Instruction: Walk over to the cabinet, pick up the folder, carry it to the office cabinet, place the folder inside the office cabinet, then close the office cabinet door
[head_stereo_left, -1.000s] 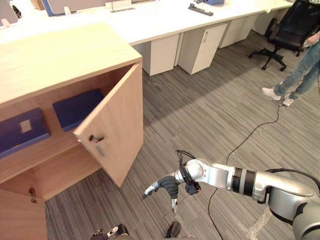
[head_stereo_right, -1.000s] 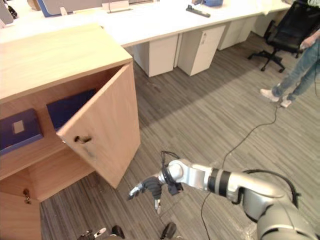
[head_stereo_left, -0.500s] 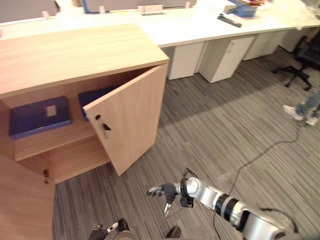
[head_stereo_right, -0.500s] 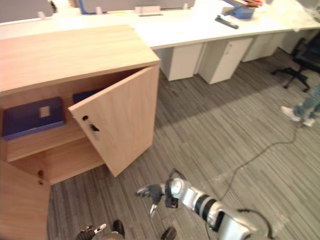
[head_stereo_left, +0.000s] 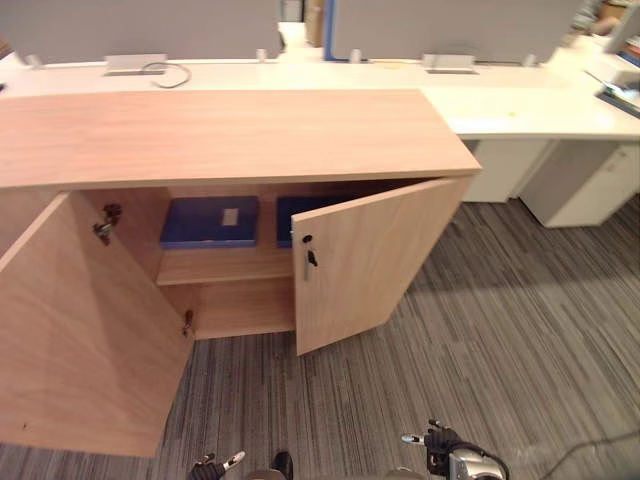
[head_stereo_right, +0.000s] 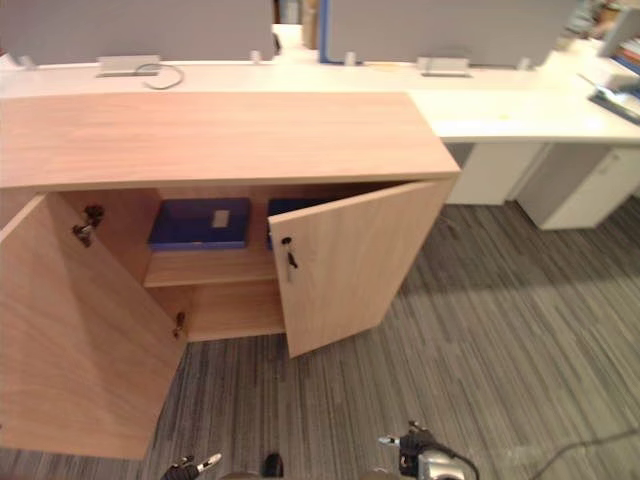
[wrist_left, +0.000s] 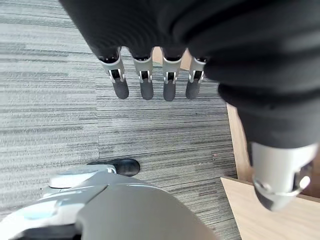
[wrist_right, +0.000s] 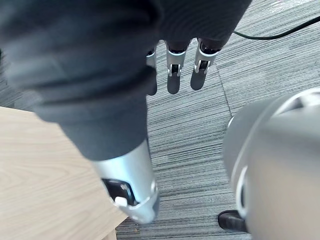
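Note:
A low wooden cabinet (head_stereo_left: 230, 130) stands in front of me with both doors open. Its left door (head_stereo_left: 85, 330) swings wide. The right door (head_stereo_left: 375, 255) stands half open with a key in its lock (head_stereo_left: 309, 255). On the upper shelf lies a blue folder (head_stereo_left: 210, 220) with a white label. A second blue folder (head_stereo_left: 298, 210) beside it is partly hidden by the right door. My right hand (head_stereo_left: 440, 462) hangs low over the carpet, fingers (wrist_right: 172, 75) straight, holding nothing. My left hand's fingers (wrist_left: 145, 80) also hang straight over the carpet, empty.
A long white desk (head_stereo_left: 520, 105) with grey partition screens (head_stereo_left: 450, 25) runs behind the cabinet. White drawer pedestals (head_stereo_left: 585, 180) stand under it to the right. Grey striped carpet (head_stereo_left: 520, 330) spreads between me and the cabinet.
The whole picture has shifted: the camera now faces the cabinet front instead of its right end. My right arm has dropped to the lower edge. The person and chair have left the view.

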